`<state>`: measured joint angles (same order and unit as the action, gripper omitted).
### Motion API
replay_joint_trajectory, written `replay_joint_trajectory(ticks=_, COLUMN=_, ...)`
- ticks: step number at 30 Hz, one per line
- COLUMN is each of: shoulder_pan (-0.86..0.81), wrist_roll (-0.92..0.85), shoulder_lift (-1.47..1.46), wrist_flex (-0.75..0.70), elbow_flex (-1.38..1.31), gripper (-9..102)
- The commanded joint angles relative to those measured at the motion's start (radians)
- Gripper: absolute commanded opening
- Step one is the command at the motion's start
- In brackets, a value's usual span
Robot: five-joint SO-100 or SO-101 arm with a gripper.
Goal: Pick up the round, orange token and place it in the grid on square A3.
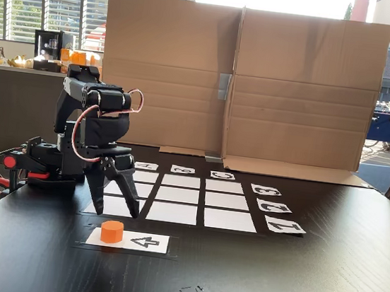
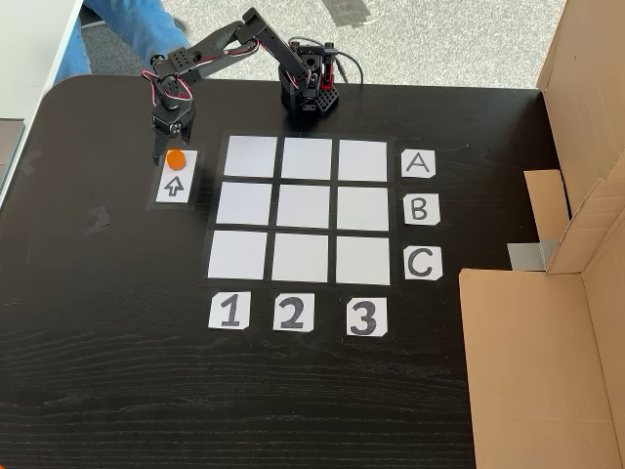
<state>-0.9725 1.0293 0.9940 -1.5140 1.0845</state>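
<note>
The orange token [image 1: 112, 231] [image 2: 175, 158] stands on the end of a white card with a black arrow [image 1: 142, 241] [image 2: 174, 186]. My gripper [image 1: 114, 211] [image 2: 167, 149] points down right by the token, open, its two black fingers spread wider than the token and holding nothing. In a fixed view the fingertips [image 1: 132, 209] end just above the token's top. The grid [image 1: 180, 195] [image 2: 306, 209] of white cells lies beside the card. Square A3 [image 1: 147, 177] [image 2: 363, 158] is bare, the corner cell by tags A [image 2: 418, 164] and 3 [image 2: 366, 317].
The arm's base [image 1: 44, 159] [image 2: 309, 90] is clamped at the table edge. A tall cardboard screen [image 1: 238, 87] [image 2: 571, 293] stands along one side of the black table. A person's leg in blue jeans [image 2: 137, 29] is beyond the table.
</note>
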Motion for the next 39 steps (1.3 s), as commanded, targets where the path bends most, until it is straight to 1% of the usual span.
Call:
replay_joint_trajectory(ticks=1, shoulder_pan=-0.012, wrist_roll=0.012, shoulder_lift=-0.005, wrist_flex=0.003, elbow_flex=-0.02, gripper=39)
replay_joint_trajectory(ticks=10, shoulder_pan=-0.029, wrist_roll=0.057, shoulder_lift=-0.087, wrist_flex=0.017, elbow_flex=-0.084, gripper=39)
replay_joint_trajectory(ticks=20, shoulder_pan=-0.041, wrist_roll=0.06, shoulder_lift=-0.149, wrist_flex=0.017, elbow_flex=-0.17, gripper=39)
replay_joint_trajectory(ticks=36, shoulder_pan=-0.008, wrist_roll=0.043, shoulder_lift=-0.181, wrist_flex=0.044, elbow_flex=-0.175, gripper=38)
replay_joint_trajectory(ticks=37, shoulder_pan=-0.006, wrist_roll=0.04, shoulder_lift=-0.183, wrist_flex=0.048, elbow_flex=-0.173, gripper=34)
replay_joint_trajectory(ticks=38, shoulder_pan=-0.006, wrist_roll=0.035, shoulder_lift=-0.184, wrist_flex=0.049, elbow_flex=-0.173, gripper=25)
replay_joint_trajectory(ticks=39, shoulder_pan=-0.005, wrist_roll=0.026, shoulder_lift=-0.186, wrist_flex=0.052, elbow_flex=-0.17, gripper=13)
